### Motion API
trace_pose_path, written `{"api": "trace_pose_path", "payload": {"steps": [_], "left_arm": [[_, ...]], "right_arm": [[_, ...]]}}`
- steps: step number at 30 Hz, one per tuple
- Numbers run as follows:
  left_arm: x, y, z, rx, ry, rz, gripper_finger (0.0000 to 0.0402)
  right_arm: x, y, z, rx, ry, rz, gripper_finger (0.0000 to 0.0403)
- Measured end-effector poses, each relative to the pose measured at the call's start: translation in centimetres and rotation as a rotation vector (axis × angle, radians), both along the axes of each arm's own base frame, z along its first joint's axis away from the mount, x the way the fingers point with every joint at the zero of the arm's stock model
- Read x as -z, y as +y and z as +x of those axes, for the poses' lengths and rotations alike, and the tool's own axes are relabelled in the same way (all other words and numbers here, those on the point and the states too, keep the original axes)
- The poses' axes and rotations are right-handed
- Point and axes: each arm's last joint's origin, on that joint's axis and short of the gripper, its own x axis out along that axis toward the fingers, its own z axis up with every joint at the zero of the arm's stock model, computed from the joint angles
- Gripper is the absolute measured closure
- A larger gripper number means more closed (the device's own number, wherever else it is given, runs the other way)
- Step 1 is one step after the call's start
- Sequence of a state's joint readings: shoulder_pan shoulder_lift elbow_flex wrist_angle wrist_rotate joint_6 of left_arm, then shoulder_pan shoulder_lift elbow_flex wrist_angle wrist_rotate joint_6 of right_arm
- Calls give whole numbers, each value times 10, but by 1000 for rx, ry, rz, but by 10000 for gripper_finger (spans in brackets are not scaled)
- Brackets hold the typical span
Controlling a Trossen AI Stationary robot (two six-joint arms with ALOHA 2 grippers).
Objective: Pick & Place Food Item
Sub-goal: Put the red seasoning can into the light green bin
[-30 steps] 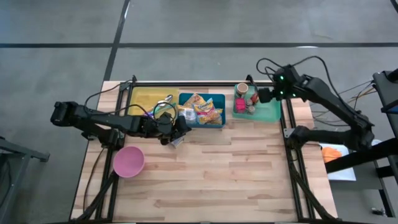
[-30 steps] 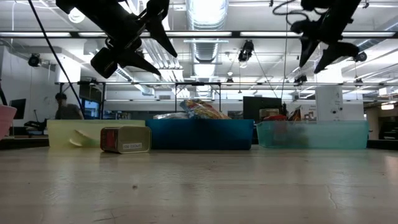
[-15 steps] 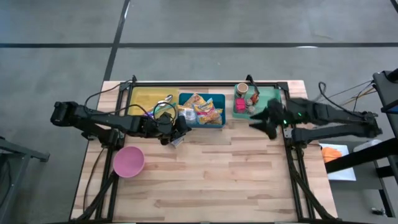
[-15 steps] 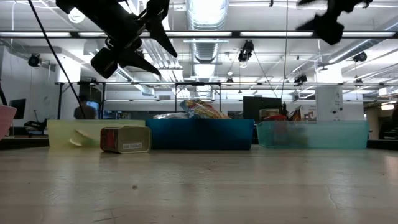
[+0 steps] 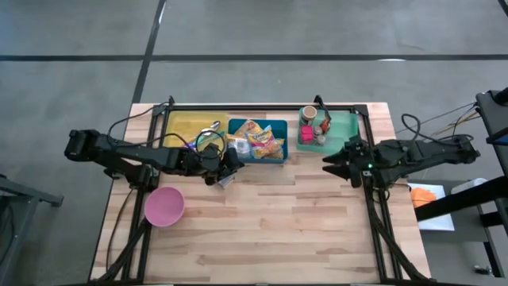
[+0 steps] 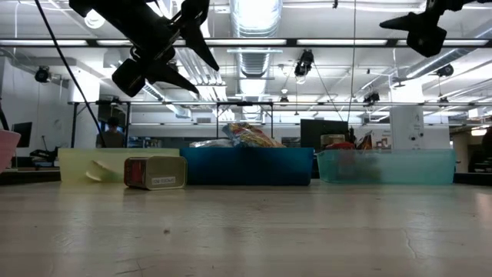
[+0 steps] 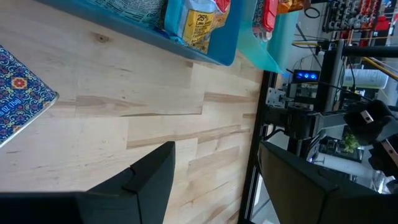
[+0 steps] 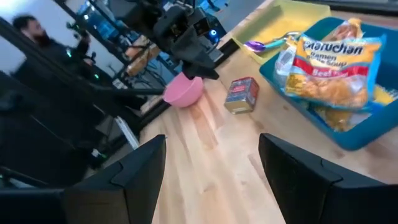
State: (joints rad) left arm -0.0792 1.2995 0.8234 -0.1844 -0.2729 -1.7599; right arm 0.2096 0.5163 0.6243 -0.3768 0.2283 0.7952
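A small patterned tin (image 5: 225, 181) lies on its side on the wooden table (image 5: 302, 230), in front of the bins; the low view shows the tin (image 6: 154, 172) too. My left gripper (image 5: 230, 163) hangs open well above it, its fingers (image 6: 201, 58) empty. Ramen packs (image 5: 262, 139) fill the blue bin (image 5: 279, 156). My right gripper (image 5: 329, 165) hovers open just near of the teal bin (image 5: 345, 135) and points toward the table's left; its wrist view shows the tin (image 8: 241, 94) and the ramen pack (image 8: 333, 62).
A pink bowl (image 5: 164, 206) stands at the near left. The yellow bin (image 5: 190, 125) at the far left holds a spoon (image 8: 264, 43). The teal bin holds small jars and packets (image 5: 311, 127). Bare wood stretches across the near half of the table.
My right gripper has drawn back from above the teal bin toward the table's near edge, rising a little. It has swung round from pointing down into the bin, and now points nearly level toward the table's left. The left arm has kept still.
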Motion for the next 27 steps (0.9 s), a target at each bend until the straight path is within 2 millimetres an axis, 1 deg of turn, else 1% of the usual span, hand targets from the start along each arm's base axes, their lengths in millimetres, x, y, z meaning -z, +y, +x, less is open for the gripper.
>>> {"api": "trace_pose_path", "payload": {"steps": [7,8,12,15,17,27], "left_arm": [[0,0,0,0,0,0,165],[0,0,0,0,0,0,165],[1,0,0,0,-1,0,165],[4,0,-2,0,19,1,165],[5,0,-2,0,26,2,165],[6,0,-3,0,35,3,165]], "right_arm": [[0,0,2,5,-4,13,150],[-2,1,3,-18,-18,-20,150],[-12,8,5,-226,-134,-212,150],[-18,10,5,-308,-201,-297,150],[-19,10,5,-310,-209,-322,150],[-19,10,5,-310,-209,-318,150]]}}
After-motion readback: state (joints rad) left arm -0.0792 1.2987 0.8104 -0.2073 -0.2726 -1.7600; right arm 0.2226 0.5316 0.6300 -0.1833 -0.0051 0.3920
